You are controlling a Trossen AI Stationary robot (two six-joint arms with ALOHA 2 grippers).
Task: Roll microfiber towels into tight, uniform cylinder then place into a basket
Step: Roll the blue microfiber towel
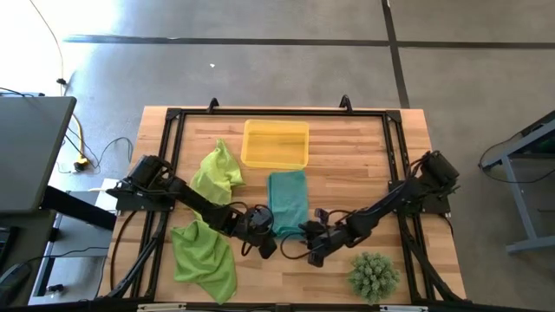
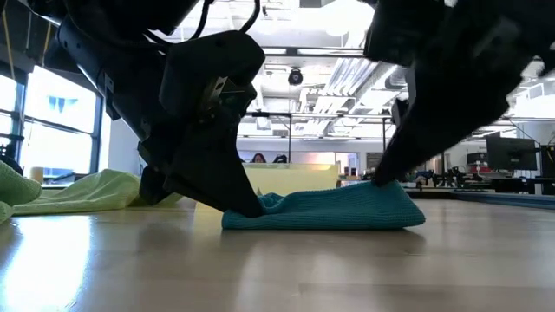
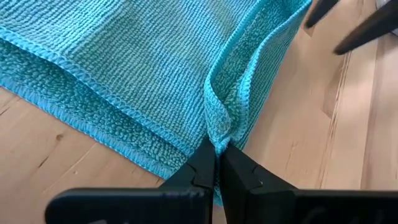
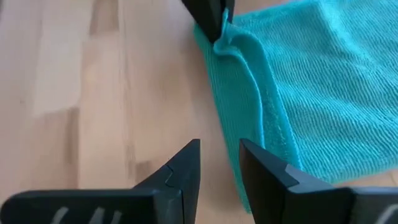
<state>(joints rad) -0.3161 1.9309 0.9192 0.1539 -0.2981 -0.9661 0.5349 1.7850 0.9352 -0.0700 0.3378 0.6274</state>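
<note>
Dark fingers of the left gripper [image 3: 217,163] are pressed together on a pinched fold at the near edge of the teal microfiber towel [image 3: 143,68]; the fabric rises into a ridge between the fingertips. In the high view this gripper [image 1: 263,232] sits at the towel's near-left corner, and in the low view its fingers meet the left end of the towel [image 2: 325,210] at table level.

Opposite it, the right gripper [image 4: 219,163] holds its two fingers slightly parted, with nothing between them. One finger is over bare wood and the other is at the border of the teal cloth. In the high view the right gripper [image 1: 309,236] is at the towel's near-right corner.

Position of the teal towel [image 1: 288,201]: folded into an upright strip at the table's middle, its far end just short of the yellow basket [image 1: 275,144]. The basket sits at the far centre of the wooden table [image 1: 347,156].

One lime-green towel [image 1: 217,172] lies crumpled just left of the basket. A second lime-green towel [image 1: 204,253] lies at the near-left. A spiky green plant [image 1: 374,275] stands at the near-right corner.
</note>
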